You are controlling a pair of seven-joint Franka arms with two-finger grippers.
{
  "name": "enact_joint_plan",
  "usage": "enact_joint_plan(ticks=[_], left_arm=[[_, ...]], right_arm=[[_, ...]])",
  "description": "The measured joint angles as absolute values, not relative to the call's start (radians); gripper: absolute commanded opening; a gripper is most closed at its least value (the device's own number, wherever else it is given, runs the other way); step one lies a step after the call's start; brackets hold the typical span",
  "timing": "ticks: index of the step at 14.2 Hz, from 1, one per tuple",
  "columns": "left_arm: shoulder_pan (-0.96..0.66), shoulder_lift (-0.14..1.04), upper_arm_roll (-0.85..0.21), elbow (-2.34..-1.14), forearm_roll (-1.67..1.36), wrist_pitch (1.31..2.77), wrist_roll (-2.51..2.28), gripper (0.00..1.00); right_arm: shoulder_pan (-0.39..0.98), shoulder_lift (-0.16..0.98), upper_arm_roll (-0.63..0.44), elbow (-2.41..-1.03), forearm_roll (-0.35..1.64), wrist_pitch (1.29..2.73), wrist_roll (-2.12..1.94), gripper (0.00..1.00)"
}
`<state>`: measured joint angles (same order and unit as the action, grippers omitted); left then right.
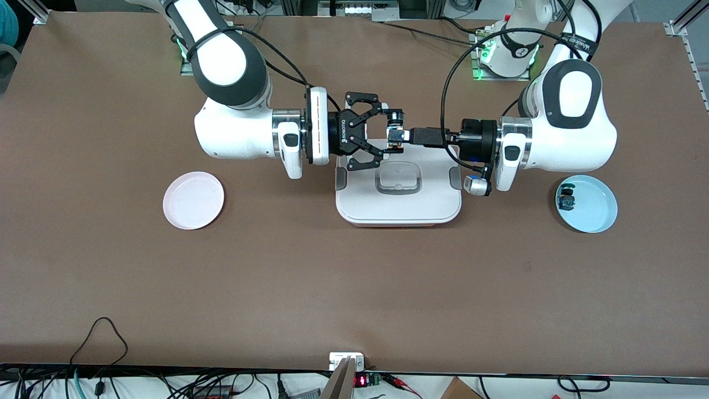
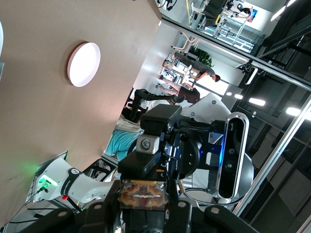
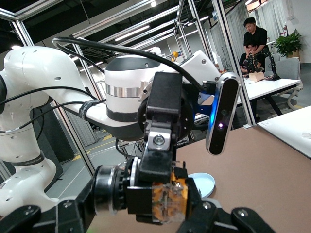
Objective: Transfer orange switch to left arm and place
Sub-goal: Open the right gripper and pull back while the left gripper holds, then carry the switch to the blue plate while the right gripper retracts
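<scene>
Two grippers meet above the white lidded box [image 1: 397, 191]: the right gripper [image 1: 388, 132] and the left gripper [image 1: 403, 136] are both clamped on the tiny orange switch [image 1: 394, 145], held between their fingertips. Its small orange body shows glinting metal pieces [image 3: 167, 201], and the box under it is smooth and rounded.

I count two white jointed robot arms, the right arm [image 1: 238, 127] and the left arm [image 1: 559, 133], each with one black two-finger hand, both over the one large white lidded box [image 1: 399, 194]. Two round plates flank that box: one pink plate [image 1: 193, 200], one light blue plate [image 1: 595, 208]. The blue one holds one tiny blue-green and black component [image 1: 566, 199]. One brown table [image 1: 354, 288].
</scene>
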<state>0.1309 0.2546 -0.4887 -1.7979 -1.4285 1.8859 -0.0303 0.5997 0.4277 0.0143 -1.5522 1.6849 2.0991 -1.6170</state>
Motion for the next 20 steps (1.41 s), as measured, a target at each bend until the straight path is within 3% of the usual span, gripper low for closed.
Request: enact_joint_plan(ticks=[1,2,13,16,20], left_arm=[[0.131,0.255,-0.489,-1.798,-1.428,1.886,-0.030,0.22],[0.131,0.255,-0.489,-1.799,-1.428,1.886,-0.030,0.21],[0.138,0.253,-0.482,-1.801,-1.395,1.892,-0.031,0.21],[0.164,0.244,-0.482,-1.798,-1.271,1.867,-0.031,0.20],[0.221,0.237,-0.481,-1.743,-0.912,1.726,-0.030,0.18]], right_arm=[[0.600,0.428,0.014,-1.552,1.685,2.099,-1.617,0.72],[0.600,0.428,0.014,-1.553,1.686,2.099,-1.616,1.00],[0.600,0.429,-0.061,-1.564,1.690,2.065,-1.615,1.00],[0.598,0.428,-0.126,-1.581,1.690,1.979,-1.615,1.00],[0.595,0.428,-0.240,-1.608,1.690,1.832,-1.615,1.00]])
